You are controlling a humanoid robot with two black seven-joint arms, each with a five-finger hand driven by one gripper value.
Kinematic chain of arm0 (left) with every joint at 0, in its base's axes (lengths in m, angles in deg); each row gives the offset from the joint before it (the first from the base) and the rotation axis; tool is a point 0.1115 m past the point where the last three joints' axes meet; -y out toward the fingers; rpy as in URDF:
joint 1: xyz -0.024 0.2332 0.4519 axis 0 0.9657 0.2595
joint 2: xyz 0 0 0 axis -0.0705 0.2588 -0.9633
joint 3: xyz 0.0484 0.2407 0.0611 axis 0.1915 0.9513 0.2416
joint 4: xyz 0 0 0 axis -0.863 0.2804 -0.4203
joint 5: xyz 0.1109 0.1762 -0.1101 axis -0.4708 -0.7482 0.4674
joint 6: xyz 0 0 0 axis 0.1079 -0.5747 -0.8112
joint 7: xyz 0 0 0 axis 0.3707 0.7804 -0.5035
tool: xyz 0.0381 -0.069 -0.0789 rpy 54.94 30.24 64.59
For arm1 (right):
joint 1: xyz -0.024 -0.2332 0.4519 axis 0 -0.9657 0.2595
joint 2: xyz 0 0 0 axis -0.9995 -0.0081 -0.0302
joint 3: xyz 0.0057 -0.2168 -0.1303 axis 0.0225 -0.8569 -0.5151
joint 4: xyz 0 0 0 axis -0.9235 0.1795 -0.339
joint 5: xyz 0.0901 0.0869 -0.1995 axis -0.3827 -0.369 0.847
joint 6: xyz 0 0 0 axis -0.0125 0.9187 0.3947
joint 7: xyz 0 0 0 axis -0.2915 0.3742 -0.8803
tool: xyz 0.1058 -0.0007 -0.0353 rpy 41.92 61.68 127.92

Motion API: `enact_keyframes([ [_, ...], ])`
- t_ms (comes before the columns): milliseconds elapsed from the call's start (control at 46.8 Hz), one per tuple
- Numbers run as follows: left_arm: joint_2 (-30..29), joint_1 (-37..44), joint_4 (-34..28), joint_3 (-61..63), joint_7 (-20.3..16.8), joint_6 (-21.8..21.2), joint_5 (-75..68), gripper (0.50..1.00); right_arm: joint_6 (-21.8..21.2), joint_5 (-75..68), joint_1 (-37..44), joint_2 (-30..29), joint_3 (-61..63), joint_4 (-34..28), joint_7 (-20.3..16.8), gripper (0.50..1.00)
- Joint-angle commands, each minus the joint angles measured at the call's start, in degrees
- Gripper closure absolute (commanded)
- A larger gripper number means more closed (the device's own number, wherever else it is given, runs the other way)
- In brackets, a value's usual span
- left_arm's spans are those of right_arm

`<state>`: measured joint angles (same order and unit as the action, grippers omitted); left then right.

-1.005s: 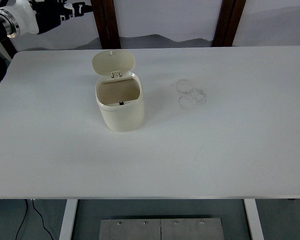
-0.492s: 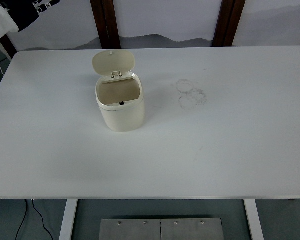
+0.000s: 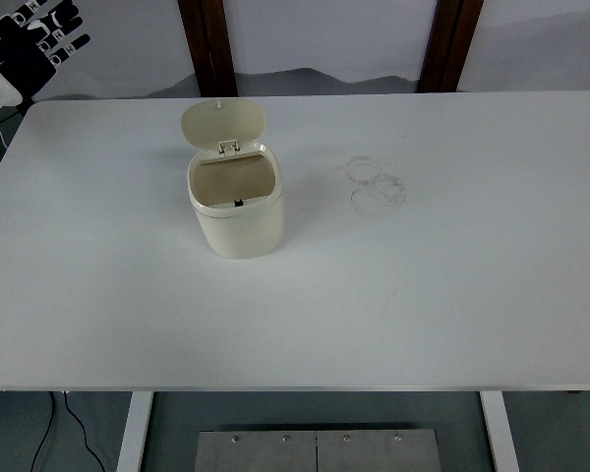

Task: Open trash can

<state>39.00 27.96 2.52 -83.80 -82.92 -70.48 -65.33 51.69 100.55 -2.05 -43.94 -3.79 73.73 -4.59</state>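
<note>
Desk [image 3: 452, 295], white and broad, fills the view. Cream plastic trash can [image 3: 236, 205] stands left of centre, its hinged lid [image 3: 223, 124] already tipped back at twelve o'clock, mouth open. It looks light, stiff and smooth-walled, likely to skid; the lid's front lip is the natural hold. Left hand [image 3: 34, 37] hovers at ten o'clock, fingers spread, empty.
</note>
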Motion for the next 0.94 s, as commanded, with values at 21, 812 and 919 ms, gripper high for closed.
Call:
enact_keyframes([
  [21,0.82,0.96,-1.24,-0.78,-0.75,0.04,-0.1,0.5,0.0,0.01,0.0,0.0,0.0,0.0,-0.03,0.505],
  [812,1.09,1.92,-1.42,-0.78,-0.31,-0.4,-0.01,0.5,0.0,-0.08,0.0,0.0,0.0,0.0,0.06,0.505],
  [919,1.09,1.92,-1.42,-0.7,-0.31,-0.4,-0.01,0.5,0.09,0.27,0.0,0.0,0.0,0.0,0.32,0.505],
])
